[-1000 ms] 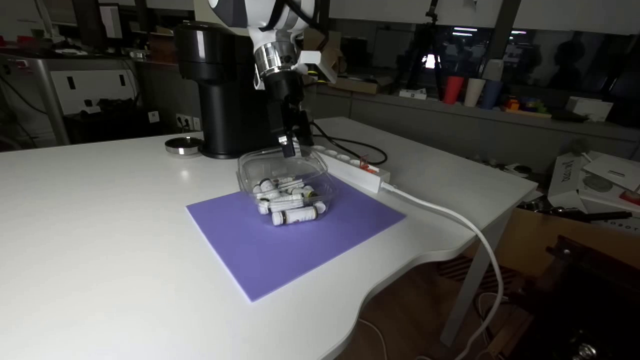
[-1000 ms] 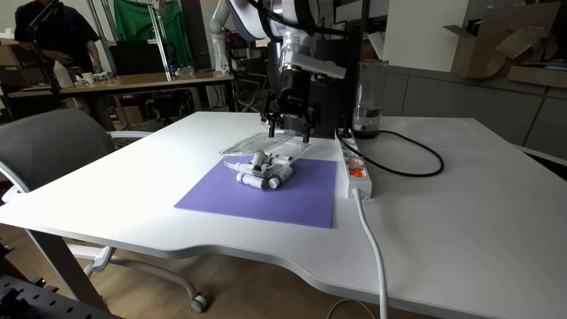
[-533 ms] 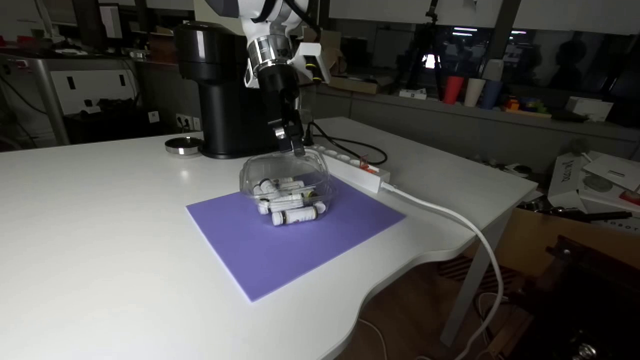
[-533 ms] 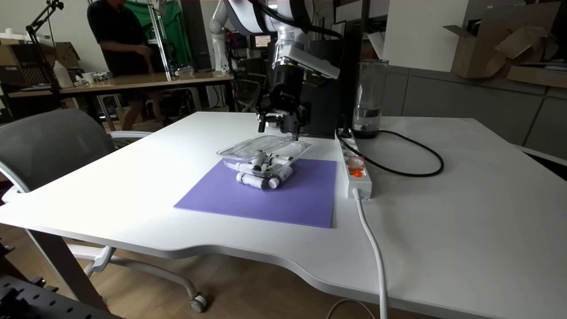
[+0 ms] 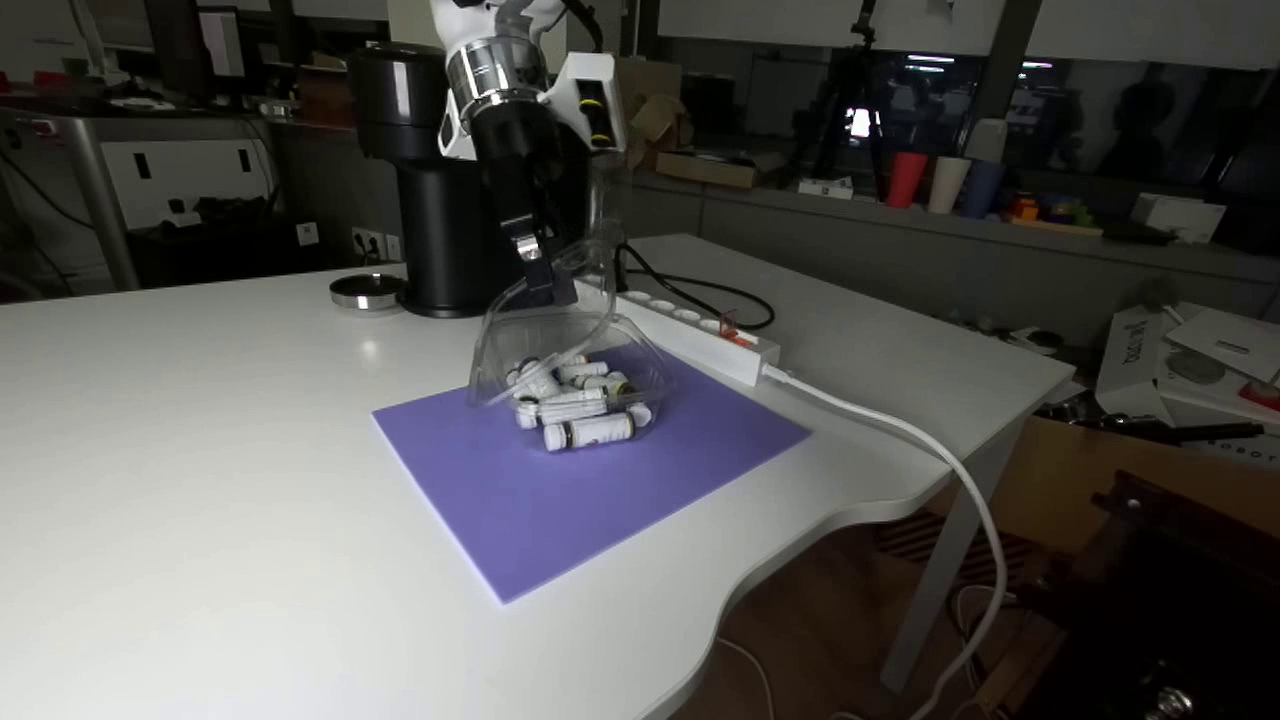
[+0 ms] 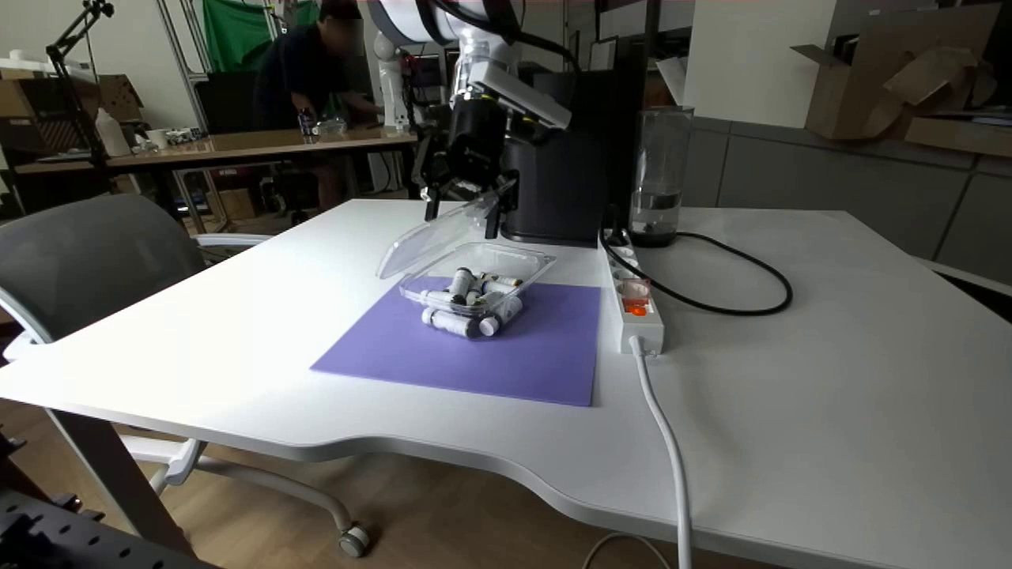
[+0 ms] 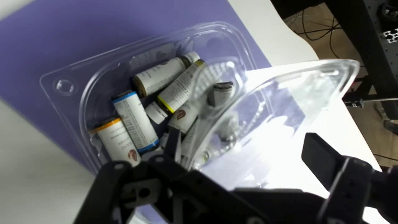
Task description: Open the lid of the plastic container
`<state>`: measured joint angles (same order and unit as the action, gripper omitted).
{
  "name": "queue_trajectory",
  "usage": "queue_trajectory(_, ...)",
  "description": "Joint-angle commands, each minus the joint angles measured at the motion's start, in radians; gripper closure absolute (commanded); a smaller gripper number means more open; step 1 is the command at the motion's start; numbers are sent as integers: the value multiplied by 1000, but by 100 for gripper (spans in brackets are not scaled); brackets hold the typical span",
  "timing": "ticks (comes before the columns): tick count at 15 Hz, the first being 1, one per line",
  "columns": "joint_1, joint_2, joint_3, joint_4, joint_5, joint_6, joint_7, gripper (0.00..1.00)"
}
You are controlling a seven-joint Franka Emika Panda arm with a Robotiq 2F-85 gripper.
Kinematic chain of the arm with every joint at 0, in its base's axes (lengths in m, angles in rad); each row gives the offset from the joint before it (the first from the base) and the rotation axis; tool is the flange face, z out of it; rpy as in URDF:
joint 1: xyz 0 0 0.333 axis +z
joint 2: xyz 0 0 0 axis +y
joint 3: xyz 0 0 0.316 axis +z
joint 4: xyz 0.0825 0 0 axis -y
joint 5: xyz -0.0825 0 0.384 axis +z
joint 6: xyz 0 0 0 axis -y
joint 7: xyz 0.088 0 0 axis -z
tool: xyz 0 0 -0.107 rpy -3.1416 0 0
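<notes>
1. In both exterior views, a black coffee machine (image 5: 445, 215) stood behind the purple mat (image 5: 560, 510); a white power strip (image 5: 702, 346) lay just beside the mat.
2. On the mat, the plastic container (image 7: 102, 84) held small labelled bottles (image 7: 178, 88).
3. Its clear lid (image 6: 431, 239) tilted upward, reaching the gripper (image 6: 462, 217), whose fingers stood apart; contact was unclear.

"What's on the white table (image 5: 220, 490)?"

"A purple square mat (image 5: 560, 515) — with a white power strip (image 5: 690, 338) just beside it and, farther back, a black coffee machine (image 5: 437, 220) near a shallow silver dish (image 5: 367, 292)."

"And the background?"

"A red cup (image 5: 907, 181), a cream cup (image 5: 948, 186) and a blue cup (image 5: 983, 191) in a row; a grey chair (image 6: 103, 265) by the table — and a person in dark clothing (image 6: 292, 75) leaning at a desk (image 6: 245, 144)."
</notes>
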<state>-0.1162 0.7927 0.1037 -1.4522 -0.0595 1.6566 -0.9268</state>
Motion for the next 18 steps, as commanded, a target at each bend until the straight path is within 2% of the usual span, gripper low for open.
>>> queue_trajectory(1, 13, -89, 11, -97, 19, -1, 4, 0)
queue_trajectory(4, 34, -141, 13, -159, 31, 41, 39, 0)
queue_trajectory(6, 48, -186, 17, -220, 49, 111, 65, 0)
queue_trajectory(13, 127, -335, 28, -455, 29, 553, 171, 0)
queue_trajectory(15, 148, -351, 27, -480, 24, 611, 233, 0)
queue_trajectory(18, 172, -372, 31, -492, 18, 612, 300, 0)
